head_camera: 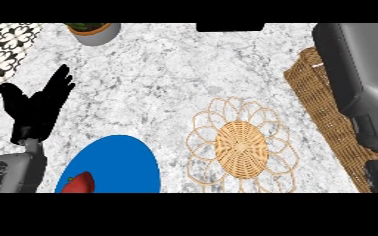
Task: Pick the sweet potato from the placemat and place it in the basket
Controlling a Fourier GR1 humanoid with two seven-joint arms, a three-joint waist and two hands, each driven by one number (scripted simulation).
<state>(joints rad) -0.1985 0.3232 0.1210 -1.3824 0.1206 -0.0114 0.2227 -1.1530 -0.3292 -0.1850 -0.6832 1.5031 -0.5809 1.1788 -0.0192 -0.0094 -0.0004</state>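
The woven flower-shaped placemat (240, 146) lies at centre right with nothing on it. No sweet potato shows anywhere in view. The wicker basket (319, 111) stands along the right edge. My right forearm (345, 65) stretches over the basket, and only a dark part of the right hand (367, 131) shows at the picture's right edge, hiding what lies under it. My left hand (38, 106) rests open at the left, fingers up, holding nothing.
A blue plate (118, 166) with a red fruit (79, 183) on it sits at the lower left, beside my left forearm. A grey plant pot (94, 31) stands at the back left. A patterned tile area (13, 44) borders the far left.
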